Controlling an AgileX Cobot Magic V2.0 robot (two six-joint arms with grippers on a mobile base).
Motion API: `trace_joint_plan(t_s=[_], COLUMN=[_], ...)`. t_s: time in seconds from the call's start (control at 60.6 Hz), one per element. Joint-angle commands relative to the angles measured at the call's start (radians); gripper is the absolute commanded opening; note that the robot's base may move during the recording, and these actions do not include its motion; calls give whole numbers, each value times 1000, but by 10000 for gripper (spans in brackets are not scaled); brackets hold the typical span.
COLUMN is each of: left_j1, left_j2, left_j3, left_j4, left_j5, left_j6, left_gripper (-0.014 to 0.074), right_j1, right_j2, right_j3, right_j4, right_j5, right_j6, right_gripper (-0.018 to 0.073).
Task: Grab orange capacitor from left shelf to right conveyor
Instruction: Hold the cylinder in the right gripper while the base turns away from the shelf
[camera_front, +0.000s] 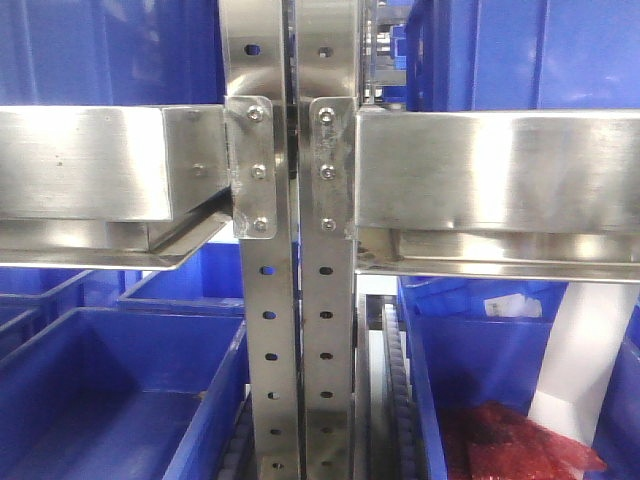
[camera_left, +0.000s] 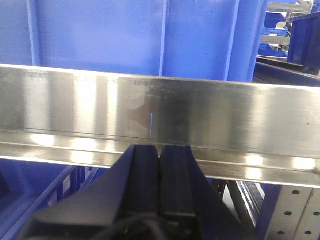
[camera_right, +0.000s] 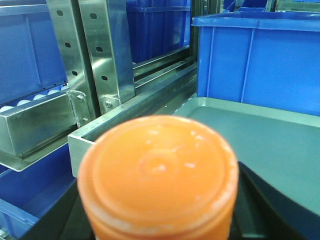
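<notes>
A stainless steel rack, the left shelf (camera_front: 285, 300), fills the front view, its two perforated uprights bolted to shiny horizontal beams, with blue bins (camera_front: 110, 390) above and below. The orange capacitor (camera_right: 157, 175) is off the shelf. In the right wrist view its round end cap sits right before the lens, so its long axis runs roughly along the camera's line of sight. The dark shapes flanking it low on both sides look like the right jaws pinching its body, though the contact itself is hidden behind the cap. The right arm is thus the one carrying it. The left jaws are pressed together on nothing, pointed at a steel beam (camera_left: 160, 115) just ahead. To the capacitor's right lies a shallow grey tray (camera_right: 280, 135) with a raised rim, backed by a tall blue bin (camera_right: 260, 65); to its left stand the uprights. The right conveyor shows in no view, so I judge the coming move to be a swing rightward, away from the rack. The tray rim and bin wall are the edges to clear, and the open room lies over the tray.
</notes>
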Motion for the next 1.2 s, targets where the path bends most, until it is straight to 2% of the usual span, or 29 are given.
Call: trace_joint_plan(t_s=[0.0, 1.188], left_j1=[0, 0], left_j2=[-11, -11], left_j3=[-5, -5], left_j4=[-3, -3], left_j5=[-90, -90], left_j6=[-2, -2], left_gripper=[-127, -127], right_j1=[2, 2], right_j2=[9, 9], right_j3=[-25, -25], right_j4=[-3, -3], right_j5=[-88, -88], right_j6=[1, 1], right_gripper=[144, 144])
